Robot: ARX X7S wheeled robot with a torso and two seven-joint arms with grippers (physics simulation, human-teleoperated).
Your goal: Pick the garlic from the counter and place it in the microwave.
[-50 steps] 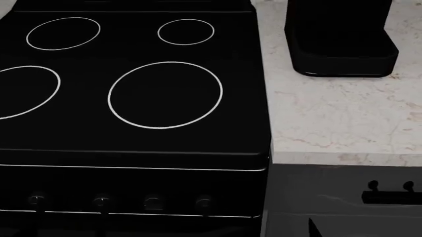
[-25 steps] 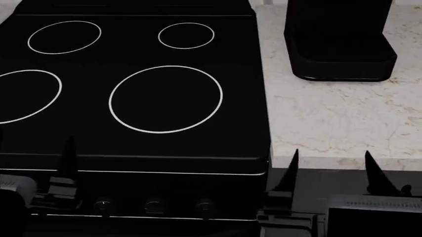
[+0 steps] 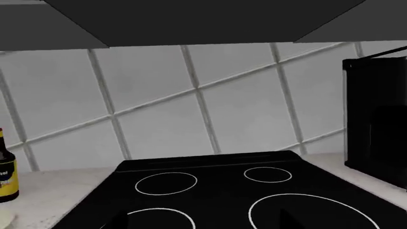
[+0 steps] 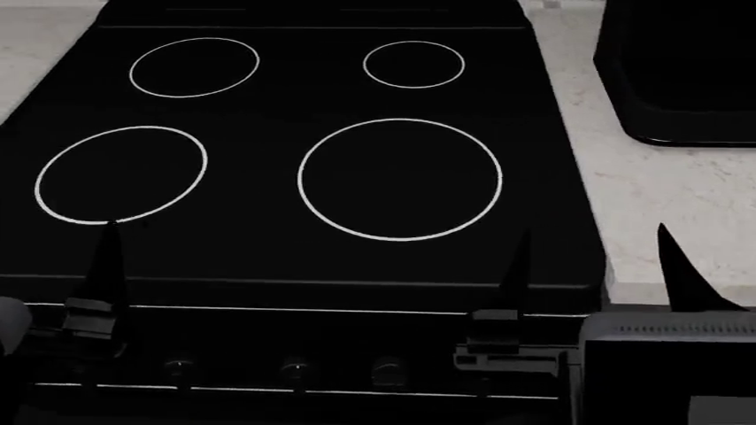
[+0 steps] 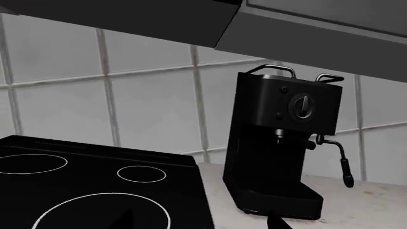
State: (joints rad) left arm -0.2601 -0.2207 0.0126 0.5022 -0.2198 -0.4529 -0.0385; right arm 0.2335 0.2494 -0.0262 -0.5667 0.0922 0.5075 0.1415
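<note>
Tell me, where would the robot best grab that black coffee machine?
Probably one of the thin chrome rails atop the espresso machine, approached from above: jaws could close around an arched bar, whereas the boxy upright body looks too wide.

We see a pale tiled wall [image 3: 241,109] with grey grout behind a glossy black stovetop [image 4: 319,159], a dark range hood [image 3: 190,19] above and a black coffee machine [image 5: 279,157] alongside.

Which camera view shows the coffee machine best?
The right wrist view: the coffee machine shows whole there, with its dial, steam wand and base on the counter. The head view shows only its base from above, cut by the frame. The left wrist view shows only one dark side.
</note>
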